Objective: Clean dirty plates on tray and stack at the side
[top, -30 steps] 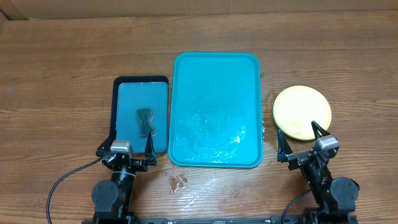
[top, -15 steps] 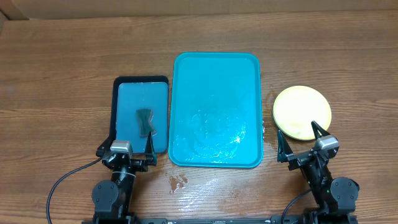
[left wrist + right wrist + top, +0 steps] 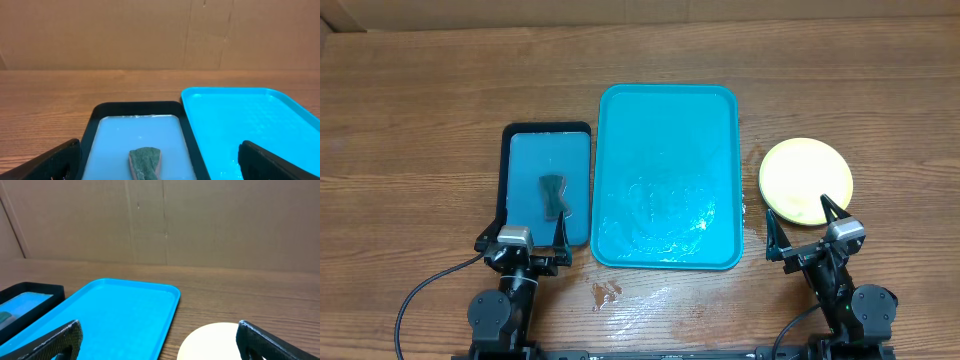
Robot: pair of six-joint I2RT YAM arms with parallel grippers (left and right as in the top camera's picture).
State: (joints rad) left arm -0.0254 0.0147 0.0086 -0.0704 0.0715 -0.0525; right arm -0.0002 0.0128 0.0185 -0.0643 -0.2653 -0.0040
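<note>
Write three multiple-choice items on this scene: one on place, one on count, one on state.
1. Where is the yellow-green plate relative to the teal tray?
A) inside it
B) on the table to its right
C) to its left

2. How many plates lie on the teal tray?
A) none
B) two
C) three

3. How stand the left pincer and right pincer?
A) both shut
B) both open, empty
C) left open, right shut

Key: B, the plate rests on wood beyond the tray's right rim; A, the tray holds only a wet sheen; B, each wrist view shows its pincer spread wide, gripping nothing.
</note>
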